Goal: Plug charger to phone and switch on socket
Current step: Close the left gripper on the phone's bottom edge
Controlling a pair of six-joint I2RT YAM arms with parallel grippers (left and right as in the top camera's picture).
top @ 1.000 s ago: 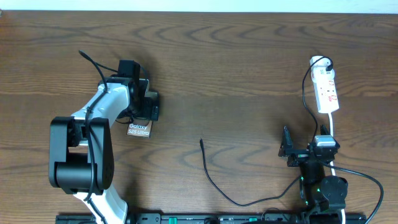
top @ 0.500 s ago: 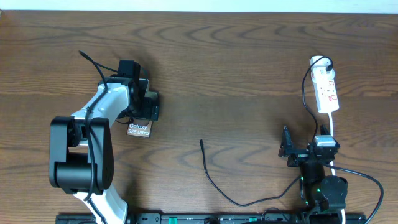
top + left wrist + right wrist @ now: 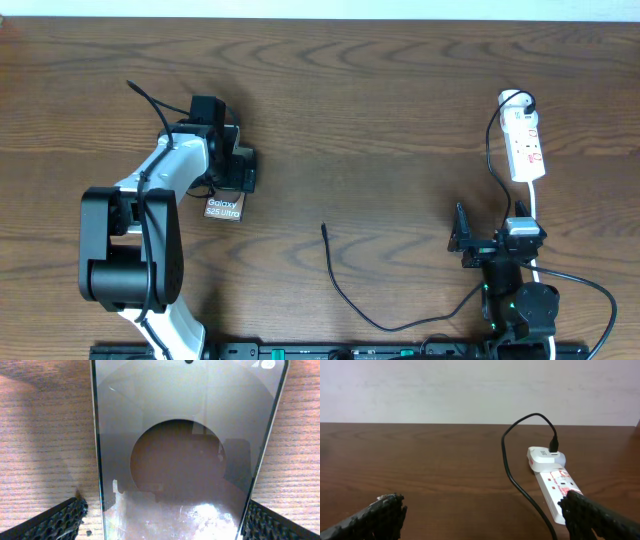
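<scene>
The charger (image 3: pixel 345 292) lay loose on the table (image 3: pixel 380 90). In the overhead view its free tip pointed toward 12 o'clock just below the table's centre and touched nothing. From that tip the black cable curved toward 6 o'clock, swept across toward 3 o'clock past the right arm, then climbed toward 12 o'clock. It ended in a white adapter (image 3: pixel 546 457) seated at the far end of the socket (image 3: pixel 526 148).

We saw the socket lying flat at about 2 o'clock on the table, well apart from the tip. The phone (image 3: pixel 223 208) lay flat at about 9 o'clock, also well apart from the tip. Its lettered end showed at the 6 o'clock side of the left gripper (image 3: pixel 238 170).

That gripper hung over the phone with its fingers spread wide, one past each long edge. In the left wrist view one pad stood clear of the edge, and we could not tell whether the other touched. It held nothing.

The right gripper (image 3: pixel 490 238) sat at about 4 o'clock, its fingers equally wide apart and empty, with the socket at its 12 o'clock.
</scene>
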